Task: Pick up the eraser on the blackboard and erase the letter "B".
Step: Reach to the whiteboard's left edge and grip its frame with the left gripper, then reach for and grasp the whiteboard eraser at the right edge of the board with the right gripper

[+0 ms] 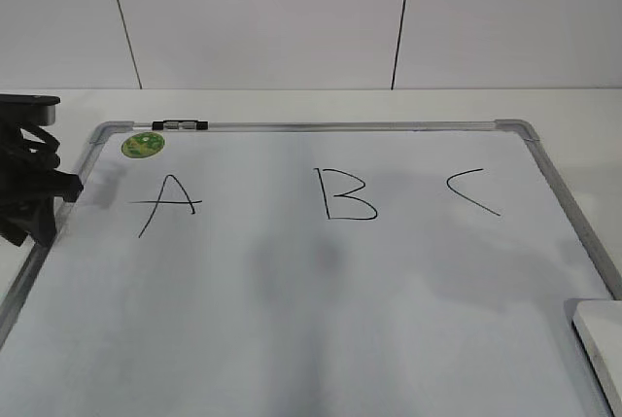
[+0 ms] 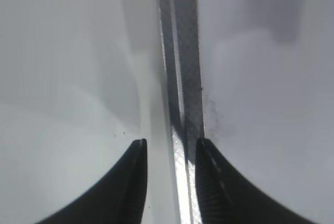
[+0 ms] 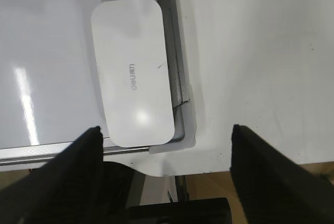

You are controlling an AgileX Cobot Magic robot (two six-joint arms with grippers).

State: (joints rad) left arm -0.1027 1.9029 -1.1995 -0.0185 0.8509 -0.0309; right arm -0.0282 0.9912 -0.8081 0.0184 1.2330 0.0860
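The blackboard [image 1: 292,320] is a white board with a silver-grey frame lying flat, with a green sticker [image 1: 143,144] at its far left corner. On it are black letters: "A" [image 1: 165,203], the letter "B" [image 1: 347,194] and "C" [image 1: 473,191]. The eraser [image 3: 133,92], a white rounded block with a grey logo, lies in the board's near right corner; its edge shows in the exterior view [image 1: 601,349]. My right gripper [image 3: 166,130] is open, high above and just short of the eraser. My left gripper [image 2: 169,141] is open, straddling the board's left frame [image 2: 183,88]; it also shows in the exterior view [image 1: 34,203].
A small black-and-clear clip [image 1: 180,125] sits on the board's far frame. White table [image 3: 250,51] lies right of the board, with its front edge and a brown floor [image 3: 209,187] below the right gripper. A white wall [image 1: 292,18] stands behind.
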